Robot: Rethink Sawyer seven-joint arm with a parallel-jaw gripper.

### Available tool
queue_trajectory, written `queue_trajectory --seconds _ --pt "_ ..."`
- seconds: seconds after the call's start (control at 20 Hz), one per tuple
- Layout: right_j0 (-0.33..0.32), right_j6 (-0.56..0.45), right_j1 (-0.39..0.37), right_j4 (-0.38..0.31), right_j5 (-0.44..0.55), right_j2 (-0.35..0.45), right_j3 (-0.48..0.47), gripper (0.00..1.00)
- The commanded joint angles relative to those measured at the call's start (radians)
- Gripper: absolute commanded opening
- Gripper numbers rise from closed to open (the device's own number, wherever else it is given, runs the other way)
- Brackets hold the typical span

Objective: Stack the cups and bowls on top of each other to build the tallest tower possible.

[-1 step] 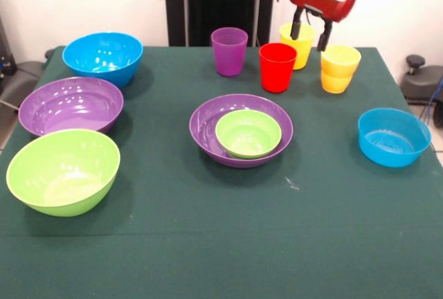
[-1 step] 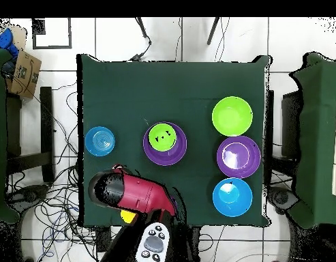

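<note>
Gripper (image 1: 312, 36) is hovering over the cups, fingers apart and empty.
The small green bowl (image 1: 248, 133) is sitting inside the purple bowl (image 1: 208, 122) mid-tabletop; next it is probably needing the red cup (image 1: 277, 67).

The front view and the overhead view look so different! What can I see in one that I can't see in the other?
Only the front view shows the cups clearly: the purple cup, the red cup, one yellow cup behind the gripper, whose jaws are open, and another yellow cup.

Only the overhead view shows the floor cables and a cardboard box beside the table; the arm covers the cups.

Both show the small green bowl inside a purple bowl, and the small blue bowl.
</note>
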Motion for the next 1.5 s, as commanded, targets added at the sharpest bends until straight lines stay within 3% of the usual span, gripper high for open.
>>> queue_trajectory --seconds 0.05,0.5,1.5 --pt "0.005 0.13 0.069 -0.025 -0.102 0.081 0.021 1.0" --pt "-0.043 0.097 0.082 -0.054 -0.183 0.106 0.051 1.0" --pt "-0.027 0.084 0.116 -0.073 -0.206 0.08 0.029 1.0"
